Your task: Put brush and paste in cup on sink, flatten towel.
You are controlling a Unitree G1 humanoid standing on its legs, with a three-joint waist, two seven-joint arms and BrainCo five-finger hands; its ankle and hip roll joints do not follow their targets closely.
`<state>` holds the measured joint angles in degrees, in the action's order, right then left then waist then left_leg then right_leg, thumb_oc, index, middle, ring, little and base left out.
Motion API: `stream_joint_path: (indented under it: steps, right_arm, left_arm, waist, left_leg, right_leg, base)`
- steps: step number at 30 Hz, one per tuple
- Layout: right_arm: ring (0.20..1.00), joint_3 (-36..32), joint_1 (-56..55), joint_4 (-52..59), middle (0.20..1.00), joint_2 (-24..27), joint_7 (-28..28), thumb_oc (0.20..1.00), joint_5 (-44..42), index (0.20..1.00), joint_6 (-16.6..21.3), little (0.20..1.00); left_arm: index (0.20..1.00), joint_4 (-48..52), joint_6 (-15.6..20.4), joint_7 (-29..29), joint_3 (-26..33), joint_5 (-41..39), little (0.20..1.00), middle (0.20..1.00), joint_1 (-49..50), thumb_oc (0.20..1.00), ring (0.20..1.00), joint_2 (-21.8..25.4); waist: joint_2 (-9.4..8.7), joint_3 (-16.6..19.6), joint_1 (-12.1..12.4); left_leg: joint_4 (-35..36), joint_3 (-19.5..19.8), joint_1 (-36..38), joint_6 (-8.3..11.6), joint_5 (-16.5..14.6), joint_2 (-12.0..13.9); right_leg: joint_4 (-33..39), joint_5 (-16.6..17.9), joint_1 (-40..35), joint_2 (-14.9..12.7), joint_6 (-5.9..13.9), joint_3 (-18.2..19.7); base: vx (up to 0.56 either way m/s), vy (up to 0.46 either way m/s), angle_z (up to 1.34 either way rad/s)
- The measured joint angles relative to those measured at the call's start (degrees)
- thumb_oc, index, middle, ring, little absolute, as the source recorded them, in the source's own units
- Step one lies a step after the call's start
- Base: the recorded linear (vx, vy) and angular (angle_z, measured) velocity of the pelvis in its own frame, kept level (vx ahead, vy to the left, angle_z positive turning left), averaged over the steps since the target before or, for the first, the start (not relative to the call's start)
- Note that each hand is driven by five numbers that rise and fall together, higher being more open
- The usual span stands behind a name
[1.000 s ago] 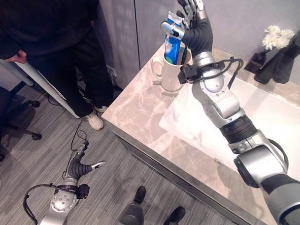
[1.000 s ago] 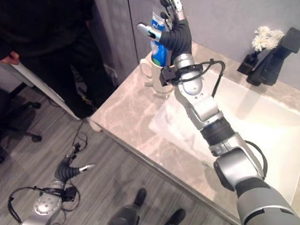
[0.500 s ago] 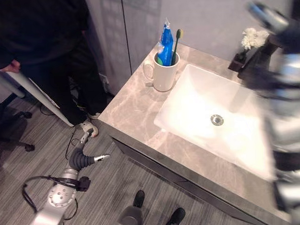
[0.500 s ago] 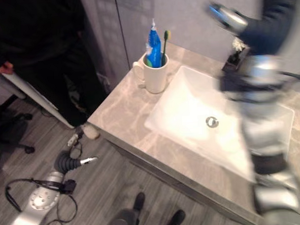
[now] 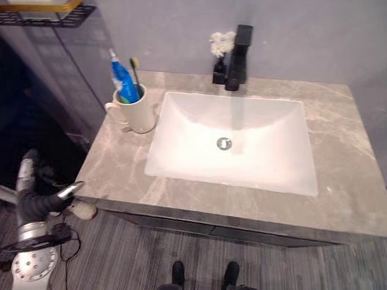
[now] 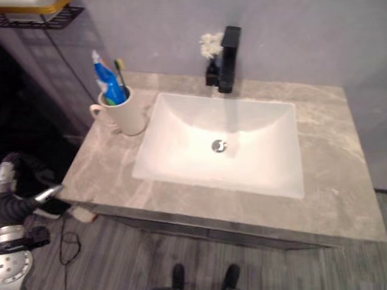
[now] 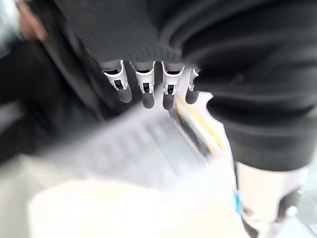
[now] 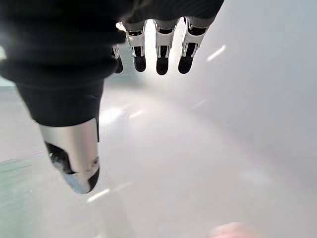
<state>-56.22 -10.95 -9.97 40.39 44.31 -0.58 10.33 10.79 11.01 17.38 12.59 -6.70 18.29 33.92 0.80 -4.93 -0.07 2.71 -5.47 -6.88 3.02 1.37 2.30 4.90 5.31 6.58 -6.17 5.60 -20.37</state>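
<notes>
In the left eye view I see a white ceramic cup (image 5: 137, 111) with a handle standing on the grey marble worktop (image 5: 347, 171), just beside the left rim of the white rectangular sink basin (image 5: 235, 143). A blue toothpaste tube (image 5: 122, 76) and a green-handled toothbrush (image 5: 135, 72) stand upright inside the cup. A black tap (image 5: 238, 57) stands behind the basin, with a small white flower (image 5: 221, 42) beside it. The left robot hand (image 5: 46, 200) hangs off the worktop's left edge, above the grey plank floor (image 5: 121, 262).

In the right eye view I see the same layout.

In the left wrist view the left robot hand's fingers (image 7: 143, 89) are straight and hold nothing.

In the right wrist view the right robot hand (image 8: 74, 74) has straight fingers (image 8: 161, 52), thumb apart, and holds nothing.
</notes>
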Motion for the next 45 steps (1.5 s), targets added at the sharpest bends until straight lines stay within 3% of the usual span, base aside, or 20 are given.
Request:
stream_joint_path:
  steps: [6,7,8,11,17,18,21,25,27,30,34,38,45]
  right_arm:
    - [1.000,6.1,-1.8,-12.6,1.000,-2.4,0.3,1.000,-3.4,1.000,-1.3,1.000]
    - [1.000,7.4,-2.1,-15.8,1.000,-3.0,0.2,1.000,-4.6,1.000,-1.5,1.000]
    - [1.000,8.2,-2.6,-19.1,1.000,-2.7,-0.4,1.000,-5.6,1.000,-0.9,1.000]
    - [1.000,13.2,-2.7,-36.0,1.000,-2.9,-5.2,1.000,-9.3,1.000,-2.0,1.000]
    - [1.000,21.9,-4.9,-48.7,1.000,-6.5,-12.7,1.000,-11.2,1.000,-5.4,1.000]
    - [1.000,24.1,-3.6,-51.2,1.000,-8.2,-15.1,1.000,-12.4,1.000,-6.1,1.000]
    - [1.000,32.2,1.5,-61.0,1.000,-10.1,-19.5,1.000,-14.7,1.000,-6.7,1.000]
    - [1.000,38.5,5.0,-65.2,1.000,-15.5,-25.2,1.000,-16.7,1.000,-8.2,1.000]
    - [1.000,46.1,7.2,-67.2,1.000,-18.2,-27.4,1.000,-16.5,1.000,-9.4,1.000]
    - [1.000,49.4,8.2,-64.3,1.000,-21.8,-29.6,1.000,-14.5,1.000,-9.6,1.000]
    - [1.000,60.5,9.9,-61.0,1.000,-24.1,-31.1,1.000,-8.3,1.000,-10.2,1.000]
    - [1.000,61.8,10.2,-59.9,1.000,-24.0,-31.3,1.000,-3.5,1.000,-10.3,1.000]
    - [1.000,60.7,8.8,-60.2,1.000,-24.0,-31.2,1.000,-3.0,1.000,-10.6,1.000]
  left_arm:
    - [1.000,0.4,0.1,-1.6,-6.9,3.9,1.000,1.000,0.5,1.000,1.000,6.8]
    - [0.884,-0.2,0.2,-2.2,-8.1,5.7,0.884,0.884,0.2,0.884,0.884,7.2]
    - [0.200,-0.8,0.6,-2.2,-8.7,5.8,0.200,0.200,-0.3,0.200,0.200,7.4]
    - [0.200,-2.8,0.6,-2.2,-9.0,5.7,0.200,0.200,0.0,0.200,0.200,7.4]
    - [0.200,-3.8,0.4,-3.2,-9.2,4.2,0.200,0.200,1.8,0.200,0.200,2.9]
    - [0.200,-4.1,0.3,-4.1,-9.9,4.0,0.200,0.200,1.3,0.200,0.200,1.6]
    - [0.200,-4.2,0.0,-5.0,-11.1,2.0,0.200,0.200,-0.3,0.200,0.200,0.4]
    - [0.200,-4.0,-0.1,-6.9,-11.5,0.2,0.200,0.200,-1.1,0.200,0.200,-0.4]
    - [0.200,-3.9,-0.6,-7.9,-11.8,-1.9,0.200,0.200,-2.5,0.200,0.200,-1.2]
    - [0.200,-4.0,-1.3,-8.4,-11.6,-2.4,0.200,0.200,-3.7,0.200,0.200,-1.5]
    - [0.200,-4.2,-1.4,-8.7,-11.3,-1.1,0.200,0.200,-5.4,0.200,0.200,0.1]
    - [0.200,-6.2,-1.6,-8.3,-11.0,0.8,0.200,0.200,-6.2,0.200,0.200,0.5]
    - [0.200,-10.2,-3.3,-7.0,-11.6,1.5,0.200,0.200,-8.7,0.200,0.200,-0.9]
  waist:
    - [1.28,0.6,-2.0]
    - [1.91,0.8,-2.5]
    - [1.76,0.8,-2.6]
    - [1.72,0.7,-2.1]
    - [2.88,-0.3,-2.4]
    - [3.76,-0.9,-2.4]
    - [4.00,-1.5,-1.8]
    - [5.69,-0.8,-0.2]
    - [5.66,-0.8,0.8]
    - [5.76,-0.8,1.0]
    - [5.60,-1.0,1.2]
    - [6.22,-0.9,1.7]
    - [6.92,-1.2,1.6]
  left_leg:
    - [0.6,-3.1,1.5,-0.06,0.0,0.5]
    - [1.1,-3.3,2.0,-0.09,0.0,0.6]
    - [1.4,-3.4,2.5,-0.07,0.0,0.6]
    - [1.5,-4.2,3.0,-0.10,0.1,0.8]
    - [1.5,-4.5,3.0,-0.11,0.1,0.8]
    - [1.6,-4.5,3.5,-0.09,0.1,0.9]
    - [2.0,-4.5,3.8,-0.05,0.1,1.0]
    - [1.9,-4.4,4.0,0.07,0.3,1.2]
    - [1.8,-4.5,4.3,0.07,0.3,1.3]
    - [1.8,-4.4,4.3,0.07,0.3,1.3]
    - [1.8,-4.5,4.8,0.09,0.3,1.3]
    - [1.8,-4.4,4.8,0.10,0.3,1.3]
    - [2.1,-4.4,4.7,0.11,0.3,1.3]
  right_leg:
    - [0.0,0.4,0.5,0.6,-0.24,2.9]
    - [0.0,0.3,0.2,0.7,-0.21,3.2]
    - [0.0,0.3,0.2,0.8,-0.16,3.3]
    - [0.0,0.4,0.1,1.0,-0.19,4.1]
    - [0.2,0.5,0.0,1.0,-0.20,4.3]
    - [0.5,0.5,-0.5,1.0,-0.18,4.3]
    - [0.5,0.4,-0.7,1.2,-0.14,4.3]
    - [0.5,0.4,-0.7,1.3,-0.24,4.3]
    - [0.5,0.3,-0.9,1.4,-0.27,4.3]
    - [0.5,0.3,-1.0,1.5,-0.26,4.3]
    - [0.5,0.2,-1.6,1.5,-0.34,4.2]
    - [0.5,0.2,-1.5,1.4,-0.37,4.2]
    - [0.5,0.1,-1.4,1.5,-0.40,4.1]
  base:
    - [-0.02,-0.010,-0.26]
    - [-0.02,0.000,-0.11]
    - [-0.03,-0.001,-0.10]
    - [-0.03,-0.001,-0.12]
    - [-0.03,-0.004,-0.02]
    - [-0.03,-0.014,-0.01]
    - [0.00,0.000,0.00]
    - [0.00,0.000,0.00]
    - [0.00,0.000,0.00]
    - [0.00,0.000,0.00]
    - [0.00,0.000,0.00]
    - [0.01,-0.001,0.00]
    - [0.03,-0.007,0.00]
